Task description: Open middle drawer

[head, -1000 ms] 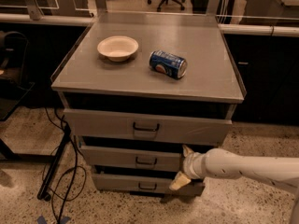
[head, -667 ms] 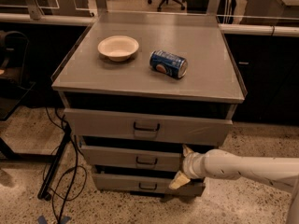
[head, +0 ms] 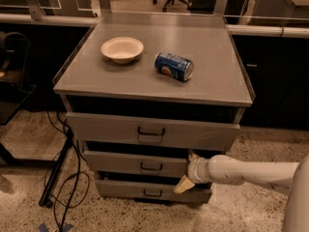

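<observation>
The end effector (head: 188, 169) has shifted slightly from where it was a second ago, fingers apart. The middle drawer (head: 120, 161) stretches just to its left, barely out, so the pull seems not yet begun.

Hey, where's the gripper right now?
In the camera view, the gripper is low and right of centre, at the right end of the middle drawer, below the top drawer and above the bottom drawer.

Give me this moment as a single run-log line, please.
task: open middle drawer | gripper: at right end of its front | handle: not gripped | cabinet top: bowl, can lying on side
</observation>
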Robot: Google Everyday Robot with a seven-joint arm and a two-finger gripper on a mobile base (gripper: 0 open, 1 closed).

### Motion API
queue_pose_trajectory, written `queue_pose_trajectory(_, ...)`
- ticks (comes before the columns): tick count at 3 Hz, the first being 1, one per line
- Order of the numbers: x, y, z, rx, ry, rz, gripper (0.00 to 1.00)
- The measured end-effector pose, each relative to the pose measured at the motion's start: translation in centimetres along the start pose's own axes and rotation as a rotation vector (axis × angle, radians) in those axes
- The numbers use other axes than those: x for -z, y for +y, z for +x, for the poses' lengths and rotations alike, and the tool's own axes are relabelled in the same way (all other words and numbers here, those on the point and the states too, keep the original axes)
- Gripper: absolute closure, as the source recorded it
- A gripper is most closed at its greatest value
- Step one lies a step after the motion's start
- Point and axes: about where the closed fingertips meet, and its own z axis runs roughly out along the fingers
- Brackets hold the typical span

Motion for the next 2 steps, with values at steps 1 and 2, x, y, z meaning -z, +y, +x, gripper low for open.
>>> queue_pose_trajectory(1, -0.03, 0.00, 0.00, 0.000, 0.000, 0.000, 0.19)
queue_pose_trajectory(2, -0.03, 0.00, 0.00, 0.000, 0.000, 0.000, 0.43)
